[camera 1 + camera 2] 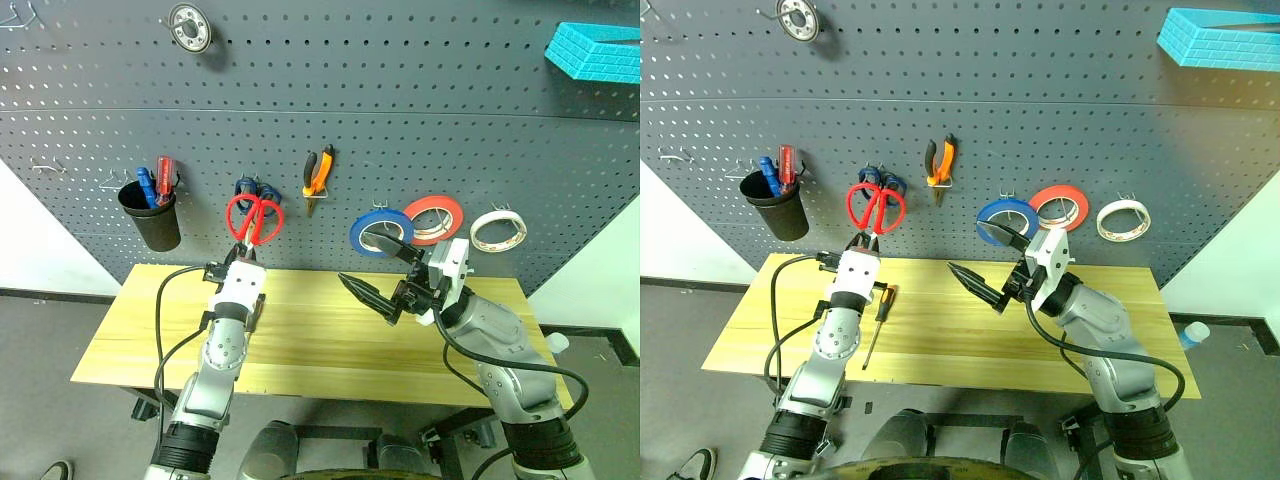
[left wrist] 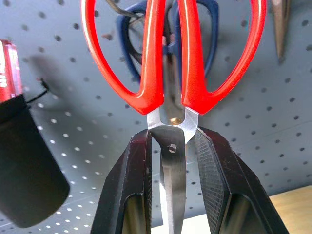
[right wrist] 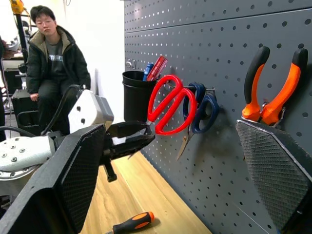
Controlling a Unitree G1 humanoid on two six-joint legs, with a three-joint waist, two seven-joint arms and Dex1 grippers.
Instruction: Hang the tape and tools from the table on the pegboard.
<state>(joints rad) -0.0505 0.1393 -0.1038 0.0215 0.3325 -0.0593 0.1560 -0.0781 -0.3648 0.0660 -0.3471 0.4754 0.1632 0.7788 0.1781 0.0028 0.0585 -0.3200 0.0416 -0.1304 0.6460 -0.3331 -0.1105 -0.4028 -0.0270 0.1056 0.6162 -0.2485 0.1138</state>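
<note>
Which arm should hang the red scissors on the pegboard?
Left. Its gripper already grips the red scissors by the blades, handles up against the pegboard beside the blue scissors. The right gripper is open, empty.

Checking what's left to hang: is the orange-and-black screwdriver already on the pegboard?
No, the screwdriver lies flat on the table, beside the left arm, not on the pegboard.

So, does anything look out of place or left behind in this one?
One thing: the orange-and-black screwdriver lies loose on the table while the pliers and cream tape hang on the pegboard. The left gripper holds the red scissors by the blades.
</note>
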